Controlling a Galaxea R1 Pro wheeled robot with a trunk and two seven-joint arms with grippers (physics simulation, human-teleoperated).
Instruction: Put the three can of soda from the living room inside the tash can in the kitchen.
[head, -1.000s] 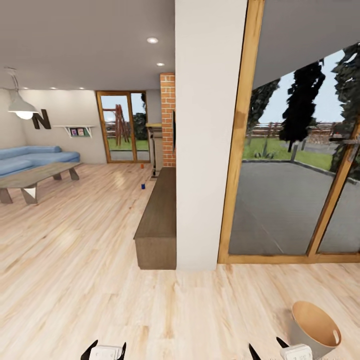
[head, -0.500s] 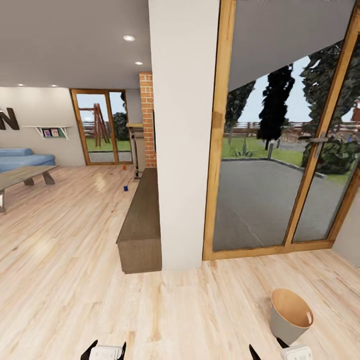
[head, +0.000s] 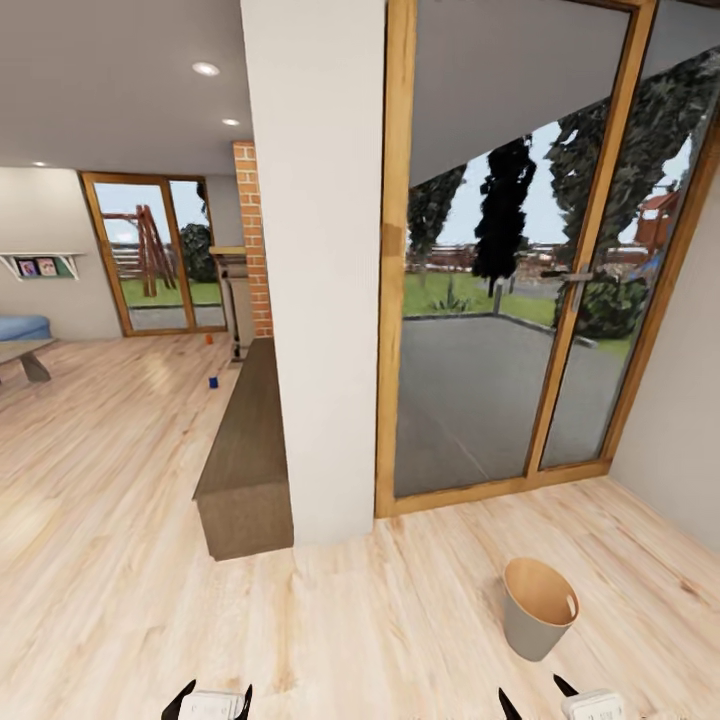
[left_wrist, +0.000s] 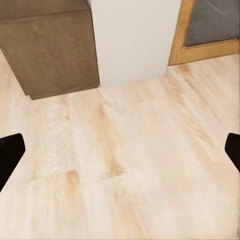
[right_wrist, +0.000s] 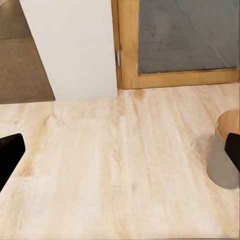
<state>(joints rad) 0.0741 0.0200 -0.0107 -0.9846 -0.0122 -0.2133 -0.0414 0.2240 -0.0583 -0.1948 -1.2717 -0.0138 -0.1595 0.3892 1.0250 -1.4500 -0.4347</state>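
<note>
I'm in transit with both tools spread wide and empty: left tool (left_wrist: 120, 145), right tool (right_wrist: 120, 147). The bin (head: 539, 607) stands on the floor near my right side, while a blue can (head: 213, 381) and an orange can (head: 208, 338) sit far off beyond the bench (head: 243, 455). Next, I judge, I must drive there to fetch one.

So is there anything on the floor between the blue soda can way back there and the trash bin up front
Yes. The blue can stands far back on the floor, left of the long brown bench. That bench and the white pillar lie between it and the bin. The open floor left of the bench looks passable.
</note>
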